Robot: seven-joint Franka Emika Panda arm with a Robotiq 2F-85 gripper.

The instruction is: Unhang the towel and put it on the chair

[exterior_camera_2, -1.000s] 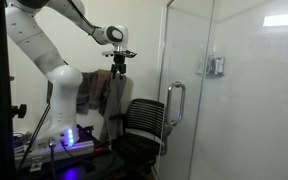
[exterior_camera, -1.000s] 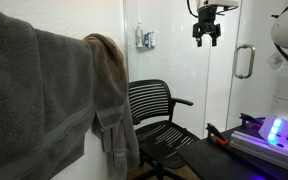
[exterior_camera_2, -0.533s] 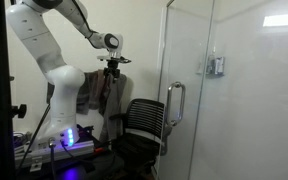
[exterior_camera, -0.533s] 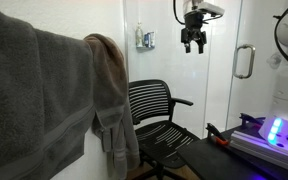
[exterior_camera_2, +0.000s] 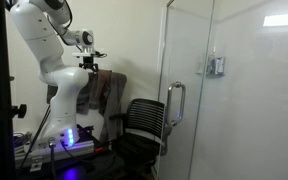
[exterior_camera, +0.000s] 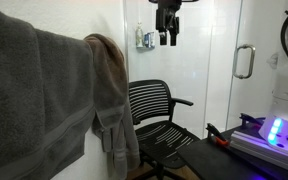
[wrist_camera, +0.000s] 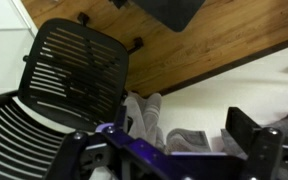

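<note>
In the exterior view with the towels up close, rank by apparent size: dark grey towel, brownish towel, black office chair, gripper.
Largest: dark grey terry towel, inflated by nearness.
Next: brownish-taupe towel and black slatted office chair look alike.
Smallest: Robotiq gripper.

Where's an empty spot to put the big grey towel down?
The chair has a bare seat, beside the armrest and in front of its slatted back. The wall side is crowded: the grey towel and the brown towel hang side by side there.

Light: was bright, even, indoor.
Glare: a white streak lay on the glass (exterior_camera_2: 282,20).
Glow: a blue lamp (exterior_camera: 276,130) bloomed.
Focus: the towel (exterior_camera: 34,100) up close looked soft.
</note>
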